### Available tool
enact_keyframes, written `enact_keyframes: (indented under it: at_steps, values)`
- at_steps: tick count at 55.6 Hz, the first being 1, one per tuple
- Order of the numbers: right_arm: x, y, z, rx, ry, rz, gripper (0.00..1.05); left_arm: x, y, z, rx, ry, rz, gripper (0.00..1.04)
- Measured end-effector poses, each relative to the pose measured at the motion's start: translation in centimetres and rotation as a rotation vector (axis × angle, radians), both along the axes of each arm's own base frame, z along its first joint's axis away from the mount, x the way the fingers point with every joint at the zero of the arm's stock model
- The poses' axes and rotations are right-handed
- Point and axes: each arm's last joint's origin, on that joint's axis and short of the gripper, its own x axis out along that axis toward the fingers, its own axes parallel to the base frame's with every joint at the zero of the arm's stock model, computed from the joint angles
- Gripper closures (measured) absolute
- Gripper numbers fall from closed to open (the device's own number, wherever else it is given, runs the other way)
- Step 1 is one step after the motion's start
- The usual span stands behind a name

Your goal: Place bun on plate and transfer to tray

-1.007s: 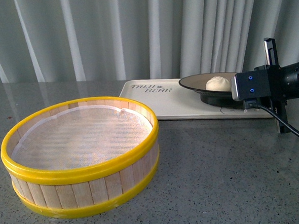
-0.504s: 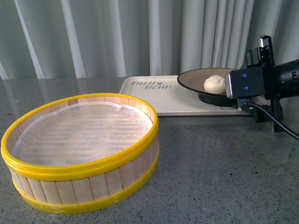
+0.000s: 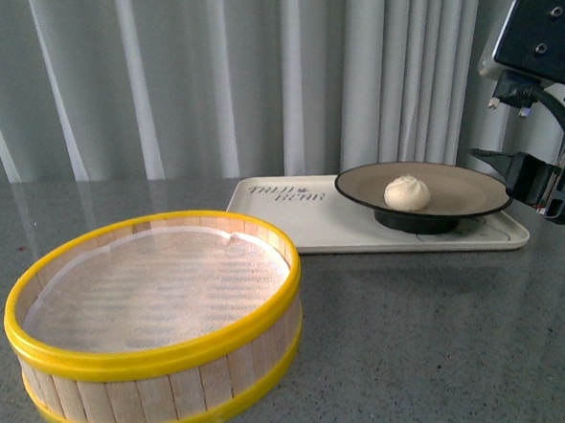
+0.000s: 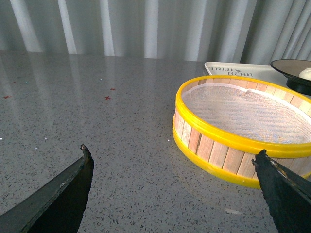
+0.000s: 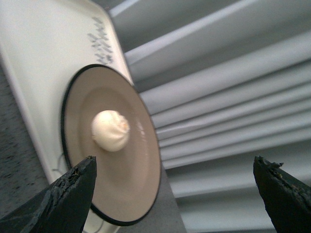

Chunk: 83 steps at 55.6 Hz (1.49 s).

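The tray (image 3: 292, 216) bears partly legible dark lettering ending in "BEAR".

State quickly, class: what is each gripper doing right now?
Left gripper: open, holding nothing.
Right gripper: open, holding nothing, off the plate.

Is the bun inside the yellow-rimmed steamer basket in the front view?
No, the bun sits on the plate, and the steamer basket holds only its white liner.
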Motion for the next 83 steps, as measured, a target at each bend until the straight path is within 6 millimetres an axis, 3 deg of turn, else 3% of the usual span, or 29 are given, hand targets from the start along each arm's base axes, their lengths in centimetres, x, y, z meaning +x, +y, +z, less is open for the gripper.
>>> enact_keyframes:
  at_steps: [10,14,17,20,36,57,83]
  values:
    - [-0.2,0.0,-0.7,0.125,0.045,-0.087,0.12,0.0,0.0,0.0,0.0,0.0,0.0,0.07]
    - [-2.2,-0.4,-1.9,0.539,0.057,-0.357,0.32,0.0,0.0,0.0,0.0,0.0,0.0,0.07]
    - [-4.2,-0.8,-2.5,0.779,0.094,-0.388,0.44,0.0,0.0,0.0,0.0,0.0,0.001,0.07]
    - [-5.7,-1.2,-2.9,0.913,0.113,-0.39,0.55,0.0,0.0,0.0,0.0,0.0,0.0,0.07]
    - [-11.3,-2.5,-5.2,1.055,0.167,-0.385,1.03,0.0,0.0,0.0,0.0,0.0,0.0,0.07]
    - [-16.4,-2.9,-6.7,1.067,0.159,-0.397,1.03,0.0,0.0,0.0,0.0,0.0,0.0,0.07]
    - [-20.1,-2.9,-8.4,1.069,0.169,-0.401,1.03,0.0,0.0,0.0,0.0,0.0,0.0,0.07]
